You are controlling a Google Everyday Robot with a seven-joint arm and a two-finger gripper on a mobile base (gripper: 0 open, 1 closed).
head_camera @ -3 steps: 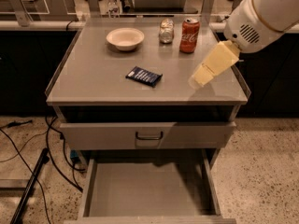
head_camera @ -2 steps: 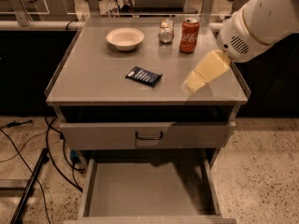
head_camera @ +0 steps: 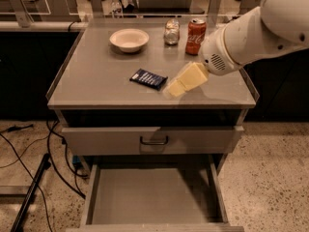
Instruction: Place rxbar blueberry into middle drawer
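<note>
The rxbar blueberry (head_camera: pixel 148 79) is a flat dark blue bar with white print. It lies on the grey cabinet top (head_camera: pixel 96 76), near the front middle. My gripper (head_camera: pixel 173 89) is cream coloured and reaches in from the right on a white arm. It hangs just right of the bar, well above the top, and holds nothing that I can see. The middle drawer (head_camera: pixel 149 197) is pulled out below, with a bare grey floor and low side walls.
A white bowl (head_camera: pixel 129 39), a small glass jar (head_camera: pixel 171 32) and a red soda can (head_camera: pixel 196 30) stand at the back of the top. A shut drawer with a black handle (head_camera: pixel 154 140) sits above the open one. Cables (head_camera: pixel 29 168) lie on the floor at left.
My gripper has moved left and a little down, from the right part of the top to right beside the bar. The bar and the drawers have not moved.
</note>
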